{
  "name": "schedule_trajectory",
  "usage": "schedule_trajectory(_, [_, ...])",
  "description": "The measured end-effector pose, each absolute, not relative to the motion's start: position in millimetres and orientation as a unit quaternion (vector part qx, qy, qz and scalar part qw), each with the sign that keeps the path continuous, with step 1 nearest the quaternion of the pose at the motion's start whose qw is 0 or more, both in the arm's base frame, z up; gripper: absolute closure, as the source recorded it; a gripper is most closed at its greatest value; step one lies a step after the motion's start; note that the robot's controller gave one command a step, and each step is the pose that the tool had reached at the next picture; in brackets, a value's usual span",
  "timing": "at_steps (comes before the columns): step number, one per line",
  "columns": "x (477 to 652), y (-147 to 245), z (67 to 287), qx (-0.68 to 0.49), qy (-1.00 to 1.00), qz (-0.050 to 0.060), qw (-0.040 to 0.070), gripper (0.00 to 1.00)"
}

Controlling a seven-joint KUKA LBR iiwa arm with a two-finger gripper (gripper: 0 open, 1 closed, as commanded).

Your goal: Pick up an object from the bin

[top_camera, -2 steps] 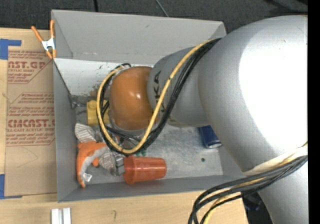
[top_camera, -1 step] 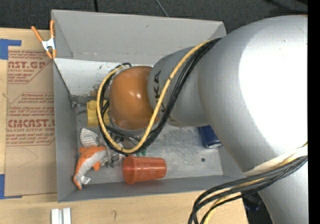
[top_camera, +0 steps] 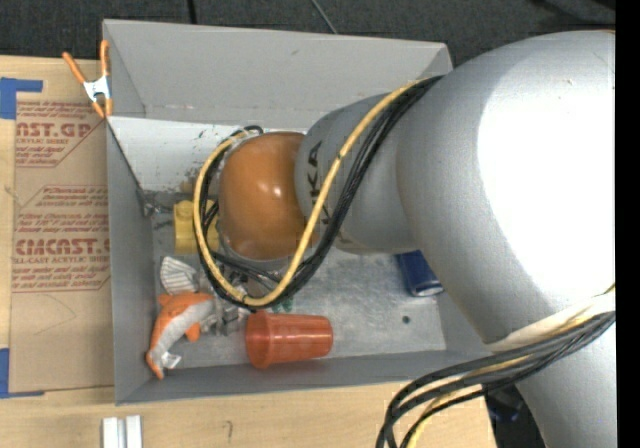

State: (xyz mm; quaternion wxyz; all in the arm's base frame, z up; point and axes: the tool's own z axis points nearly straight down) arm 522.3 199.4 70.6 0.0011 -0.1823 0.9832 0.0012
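Observation:
My gripper (top_camera: 232,308) reaches down into the left part of the bin, mostly hidden under the arm's orange dome and its cables. Just below it an orange plastic cup (top_camera: 290,338) lies on its side near the front wall. To the gripper's left lies an orange and white toy fish (top_camera: 174,328). A pale ribbed piece (top_camera: 177,276) sits just above the fish. A yellow block (top_camera: 185,226) lies farther back, against the dome's left side.
A blue cylinder (top_camera: 418,274) lies at the right of the bin, half under the arm. The bulky arm covers the middle and right of the bin. The bin's left and front walls stand close to the gripper.

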Motion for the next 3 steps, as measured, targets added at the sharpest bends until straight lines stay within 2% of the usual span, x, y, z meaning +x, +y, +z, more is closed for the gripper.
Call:
schedule_trajectory(1, [522.0, 199, 71, -0.182, 0.983, 0.001, 0.001, 1.00])
schedule_trajectory(2, [522.3, 200, 126, -0.185, 0.983, 0.000, 0.001, 1.00])
schedule_trajectory(3, [533.5, 220, 255, -0.214, 0.977, 0.001, 0.002, 1.00])
